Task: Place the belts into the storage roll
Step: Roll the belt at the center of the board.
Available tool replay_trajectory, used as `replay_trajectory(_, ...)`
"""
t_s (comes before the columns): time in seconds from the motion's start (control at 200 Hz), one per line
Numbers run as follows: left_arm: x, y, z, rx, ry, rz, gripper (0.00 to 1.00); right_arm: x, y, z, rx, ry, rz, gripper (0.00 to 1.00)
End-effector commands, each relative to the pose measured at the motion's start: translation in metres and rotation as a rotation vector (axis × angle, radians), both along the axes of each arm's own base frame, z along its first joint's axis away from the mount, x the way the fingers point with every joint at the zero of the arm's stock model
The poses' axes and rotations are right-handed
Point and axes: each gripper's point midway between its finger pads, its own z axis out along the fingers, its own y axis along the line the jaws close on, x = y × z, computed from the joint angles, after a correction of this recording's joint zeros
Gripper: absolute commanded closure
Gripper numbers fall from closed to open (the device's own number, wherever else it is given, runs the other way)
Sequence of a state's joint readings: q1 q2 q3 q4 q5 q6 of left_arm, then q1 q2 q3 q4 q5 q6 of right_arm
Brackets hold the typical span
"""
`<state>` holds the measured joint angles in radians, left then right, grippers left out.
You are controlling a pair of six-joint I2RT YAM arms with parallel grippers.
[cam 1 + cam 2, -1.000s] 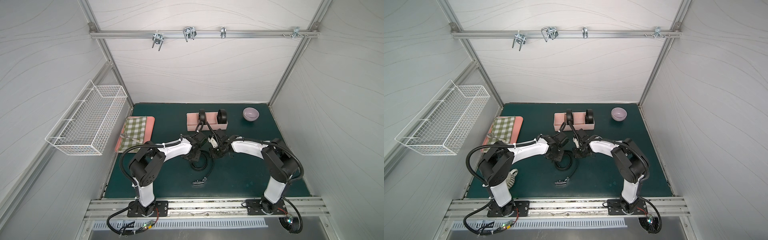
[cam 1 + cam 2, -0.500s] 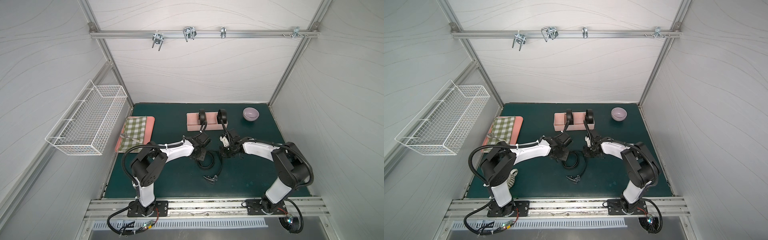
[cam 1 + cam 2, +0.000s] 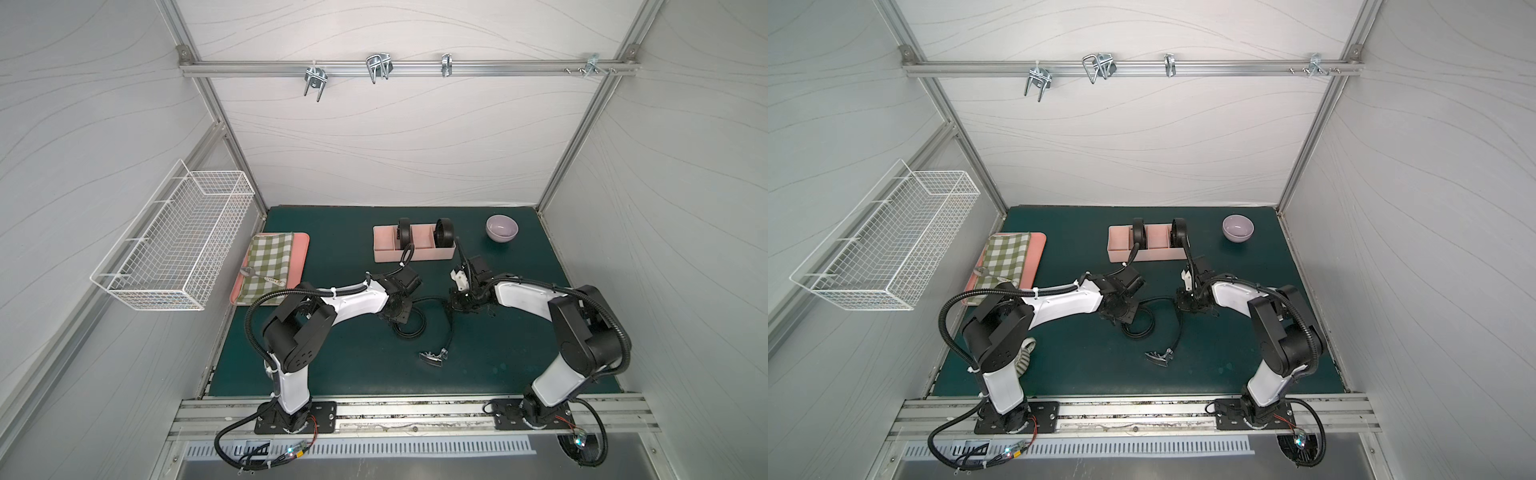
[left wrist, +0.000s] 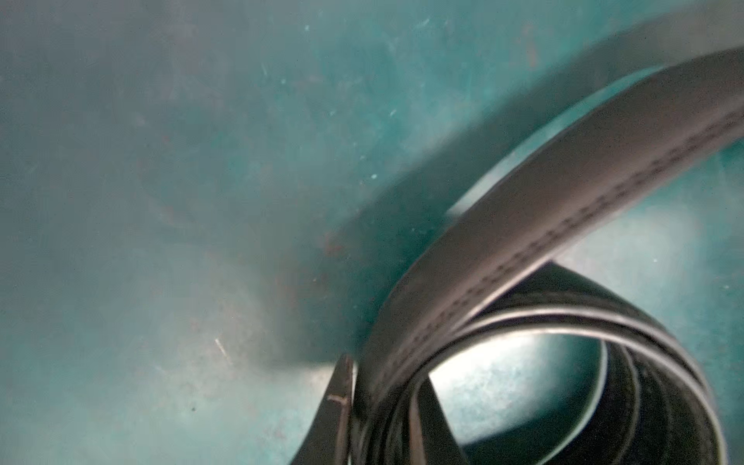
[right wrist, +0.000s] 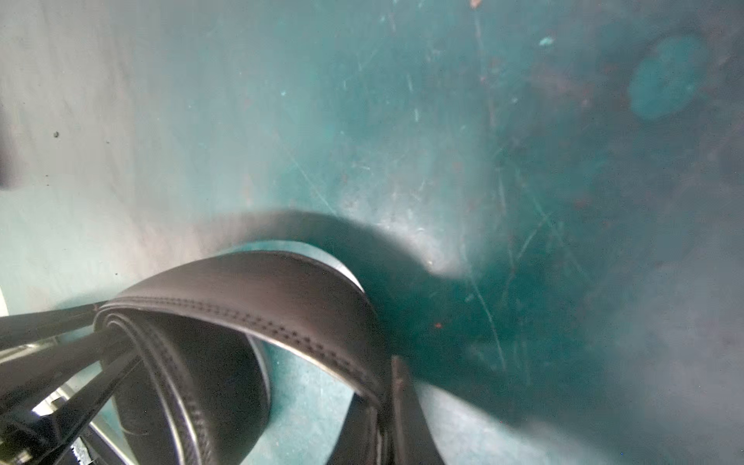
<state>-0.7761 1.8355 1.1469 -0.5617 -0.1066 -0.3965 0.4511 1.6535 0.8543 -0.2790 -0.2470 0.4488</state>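
Observation:
The pale pink storage roll (image 3: 384,245) (image 3: 1121,243) stands at the back of the green mat. Two coiled black belts (image 3: 404,233) (image 3: 445,232) stand upright in its compartments. A third belt (image 3: 419,328) (image 3: 1142,326) lies loose on the mat in front, its metal buckle (image 3: 432,356) nearest the front edge. My left gripper (image 3: 399,311) (image 4: 384,374) is shut on the looped part of this belt (image 4: 523,209). My right gripper (image 3: 459,301) (image 5: 382,386) is shut on another stretch of the strap (image 5: 261,290), to the right.
A lilac bowl (image 3: 502,227) sits at the back right. A flat pink tray (image 3: 301,249) with a checked cloth and a spoon lies at the left. A white wire basket (image 3: 178,241) hangs on the left wall. A striped item (image 3: 1023,353) lies under my left arm.
My right gripper has moved to the right and away from the left one. The loose belt has been drawn out between them, and its buckle has slid right along the mat.

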Motion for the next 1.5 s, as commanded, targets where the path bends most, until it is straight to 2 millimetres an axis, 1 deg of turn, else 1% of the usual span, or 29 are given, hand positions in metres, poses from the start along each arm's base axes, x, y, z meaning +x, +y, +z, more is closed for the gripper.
replay_trajectory(0.0, -0.022, 0.048, -0.019, 0.193, 0.089, 0.037, 0.84, 0.0, -0.029, -0.006, -0.086, 0.023, -0.092, 0.92)
replay_trajectory(0.335, -0.022, 0.051, -0.018, 0.208, 0.083, 0.042, 0.84, 0.002, -0.052, -0.007, -0.087, 0.035, -0.153, 0.91)
replay_trajectory(0.45, -0.021, 0.051, -0.021, 0.21, 0.086, 0.047, 0.89, -0.002, -0.049, -0.005, -0.074, 0.039, -0.144, 0.91)
replay_trajectory(0.5, -0.018, 0.05, -0.021, 0.214, 0.08, 0.055, 0.91, -0.007, -0.046, -0.005, -0.074, 0.044, -0.135, 0.91)
replay_trajectory(0.575, -0.01, 0.047, -0.021, 0.216, 0.072, 0.073, 0.95, -0.021, -0.039, -0.005, -0.065, 0.059, -0.121, 0.91)
replay_trajectory(0.635, 0.0, 0.044, -0.02, 0.213, 0.067, 0.091, 1.0, -0.036, -0.03, -0.008, -0.055, 0.073, -0.105, 0.91)
replay_trajectory(0.8, 0.031, 0.034, -0.019, 0.227, 0.058, 0.112, 1.0, -0.085, -0.001, -0.018, -0.02, 0.126, -0.071, 0.91)
replay_trajectory(0.895, 0.046, 0.032, -0.018, 0.218, 0.054, 0.13, 1.0, -0.108, 0.015, -0.02, 0.031, 0.138, -0.089, 0.91)
replay_trajectory(0.95, 0.051, 0.032, -0.018, 0.211, 0.053, 0.135, 1.0, -0.116, 0.028, -0.018, 0.067, 0.141, -0.1, 0.9)
replay_trajectory(0.975, 0.053, 0.031, -0.017, 0.211, 0.051, 0.136, 1.0, -0.119, 0.037, -0.015, 0.095, 0.134, -0.091, 0.9)
replay_trajectory(1.06, 0.056, 0.029, -0.016, 0.204, 0.049, 0.136, 1.0, -0.121, 0.07, -0.005, 0.167, 0.12, -0.068, 0.89)
replay_trajectory(1.095, 0.056, 0.028, -0.015, 0.201, 0.05, 0.137, 1.0, -0.118, 0.085, 0.002, 0.192, 0.114, -0.042, 0.88)
replay_trajectory(1.17, 0.054, 0.028, -0.016, 0.194, 0.056, 0.141, 1.0, -0.113, 0.106, 0.008, 0.232, 0.128, -0.018, 0.82)
replay_trajectory(1.195, 0.052, 0.028, -0.017, 0.193, 0.06, 0.142, 1.0, -0.111, 0.112, 0.011, 0.255, 0.132, -0.013, 0.78)
replay_trajectory(1.25, 0.051, 0.028, -0.018, 0.185, 0.065, 0.146, 1.0, -0.109, 0.122, 0.016, 0.303, 0.138, 0.004, 0.64)
replay_trajectory(1.315, 0.048, 0.027, -0.02, 0.172, 0.075, 0.148, 1.0, -0.111, 0.127, 0.021, 0.347, 0.157, 0.036, 0.54)
replay_trajectory(1.375, 0.045, 0.026, -0.022, 0.167, 0.082, 0.148, 1.0, -0.111, 0.121, 0.025, 0.385, 0.164, 0.041, 0.49)
replay_trajectory(1.415, 0.044, 0.025, -0.023, 0.162, 0.086, 0.148, 1.0, -0.111, 0.11, 0.025, 0.394, 0.164, 0.026, 0.42)
replay_trajectory(1.495, 0.042, 0.024, -0.025, 0.163, 0.094, 0.143, 1.0, -0.109, 0.085, 0.028, 0.386, 0.158, 0.013, 0.34)
